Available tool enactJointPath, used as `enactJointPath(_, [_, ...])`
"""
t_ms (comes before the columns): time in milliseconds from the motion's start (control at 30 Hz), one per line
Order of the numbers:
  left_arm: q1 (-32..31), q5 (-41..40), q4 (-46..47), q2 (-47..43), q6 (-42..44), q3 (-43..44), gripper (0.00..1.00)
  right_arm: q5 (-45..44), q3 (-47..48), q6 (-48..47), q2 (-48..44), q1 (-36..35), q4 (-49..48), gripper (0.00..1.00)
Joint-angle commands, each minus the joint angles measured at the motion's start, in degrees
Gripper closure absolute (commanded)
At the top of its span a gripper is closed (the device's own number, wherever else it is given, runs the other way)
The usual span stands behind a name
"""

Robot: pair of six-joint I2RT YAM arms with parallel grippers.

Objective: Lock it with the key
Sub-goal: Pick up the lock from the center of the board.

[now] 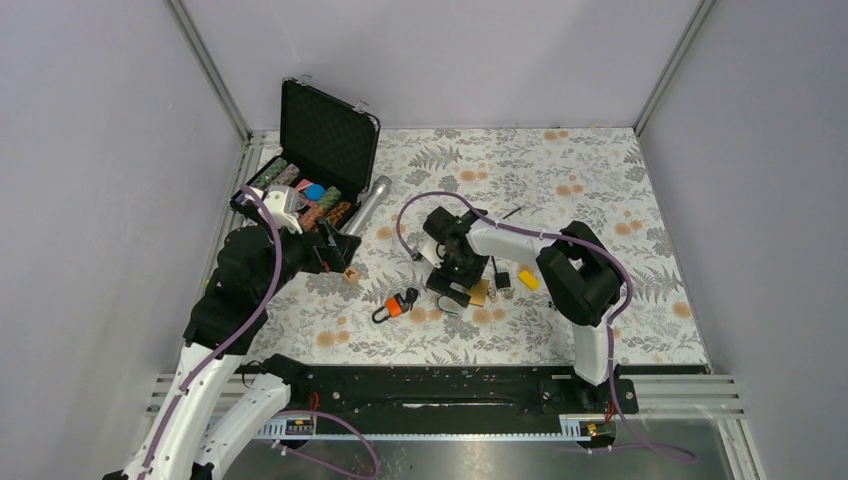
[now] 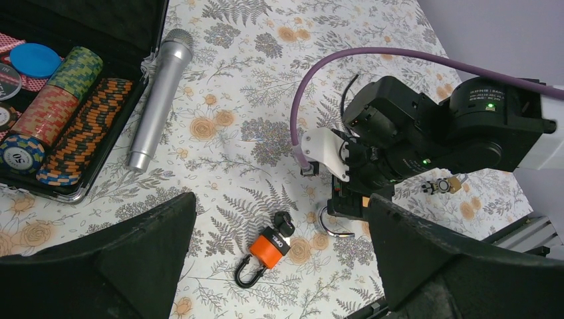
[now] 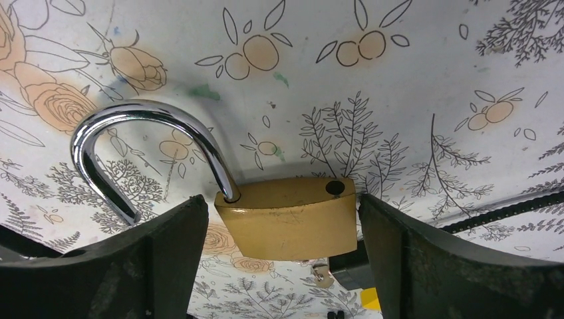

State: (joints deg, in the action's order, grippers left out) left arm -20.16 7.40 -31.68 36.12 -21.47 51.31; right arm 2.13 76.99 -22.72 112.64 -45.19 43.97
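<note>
A brass padlock (image 3: 289, 222) with its chrome shackle (image 3: 143, 119) swung open lies on the floral table. My right gripper (image 3: 282, 203) is open and straddles its body, a finger close on each side. A silver key (image 3: 322, 272) shows just below the body. In the top view the right gripper (image 1: 455, 285) is low over this padlock (image 1: 480, 293). An orange padlock (image 2: 269, 247) with a black shackle and a black-headed key (image 2: 284, 222) in it lies left of it. My left gripper (image 2: 279, 199) is open and empty, high up by the front of the chip case.
An open black case (image 1: 322, 130) of poker chips stands at the back left, with a silver microphone (image 1: 368, 205) beside it. A yellow piece (image 1: 528, 280) and a small black piece (image 1: 502, 278) lie right of the brass padlock. Purple cables loop over both arms.
</note>
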Motion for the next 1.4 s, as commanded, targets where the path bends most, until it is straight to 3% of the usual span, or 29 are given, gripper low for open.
enactJointPath(0, [0.16, 1.43, 1.01, -0.18, 1.00, 2.05, 0.01, 0.75, 0.50, -0.59, 0.14, -0.45, -0.83, 0.11])
enactJointPath(100, [0.21, 1.72, 1.03, -0.26, 1.00, 1.99, 0.01, -0.18, -0.38, 0.30, -0.02, -0.43, -2.11, 0.17])
enactJointPath(233, [0.22, 1.89, 0.84, -0.20, 0.78, 1.84, 0.01, -1.81, -0.56, 3.18, -1.30, -0.43, -3.12, 0.37])
enactJointPath(300, [0.23, 2.27, 0.82, -0.18, 0.57, 1.86, 0.01, -3.73, -1.46, 5.25, -2.92, -0.43, -4.69, 0.43])
enactJointPath(600, [0.20, 4.43, 0.96, 0.63, -0.39, 1.95, 0.01, 0.62, -7.40, 16.57, -14.73, 0.08, -11.64, 0.46])
enactJointPath(700, [0.16, 5.84, 1.33, 0.97, -1.29, 1.91, 0.01, 9.10, -8.88, 22.02, -18.77, 1.91, -14.80, 0.47])
enactJointPath(833, [0.13, 7.83, 2.47, 0.80, -2.22, 1.28, 0.01, 17.87, -11.60, 32.74, -25.63, 5.30, -21.75, 0.47])
enactJointPath(967, [0.08, 9.13, 4.31, 1.02, -3.19, 0.49, 0.01, 20.97, -12.83, 45.74, -31.54, 7.87, -27.35, 0.46])
enactJointPath(1100, [-0.77, 10.48, 7.07, 2.47, -4.74, 0.12, 0.01, 20.85, -15.95, 61.51, -37.76, 8.54, -36.11, 0.45])
enactJointPath(1167, [-1.93, 11.44, 9.22, 3.59, -5.51, -0.48, 0.02, 20.02, -19.06, 70.34, -40.59, 8.63, -44.95, 0.45])
enactJointPath(1367, [-10.68, 10.31, 19.25, 6.62, -7.61, -3.26, 0.04, 16.49, -28.08, 97.48, -44.63, 8.54, -65.05, 0.44])
